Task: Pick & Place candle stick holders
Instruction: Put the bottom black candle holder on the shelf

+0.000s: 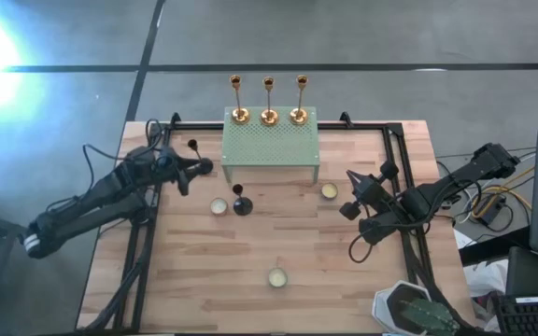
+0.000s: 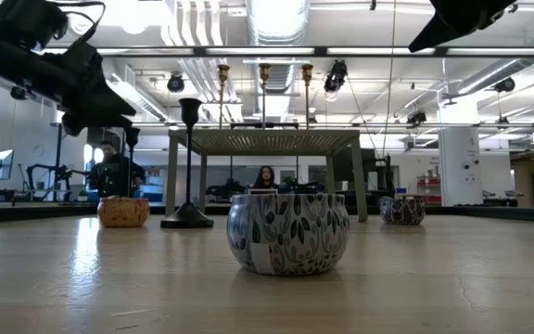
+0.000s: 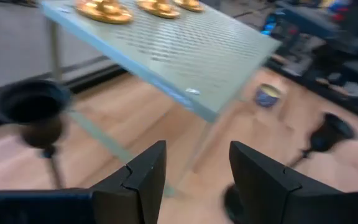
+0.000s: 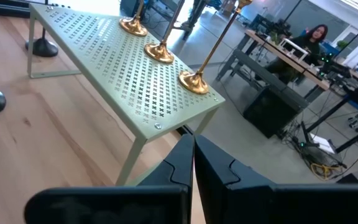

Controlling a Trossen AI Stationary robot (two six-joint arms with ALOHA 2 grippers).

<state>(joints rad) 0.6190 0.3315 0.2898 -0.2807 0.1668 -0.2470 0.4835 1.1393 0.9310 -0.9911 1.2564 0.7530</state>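
Three gold candle stick holders (image 1: 269,114) stand by their round bases on the far edge of the green perforated stand (image 1: 271,147); they also show in the right wrist view (image 4: 160,50). One black holder (image 1: 241,203) stands on the table in front of the stand. The other black holder (image 1: 192,147) stands by the stand's left end. My left gripper (image 1: 204,168) hovers open and empty beside that holder (image 3: 33,118). My right gripper (image 1: 351,194) is shut and empty to the right of the stand, its fingers (image 4: 193,149) pointing toward the stand.
Three small candle tins sit on the table: one left of the front black holder (image 1: 219,206), one by the stand's right leg (image 1: 329,190), one near the front (image 1: 276,277). A patterned pot (image 1: 414,308) sits at the front right corner. People show in the room behind.
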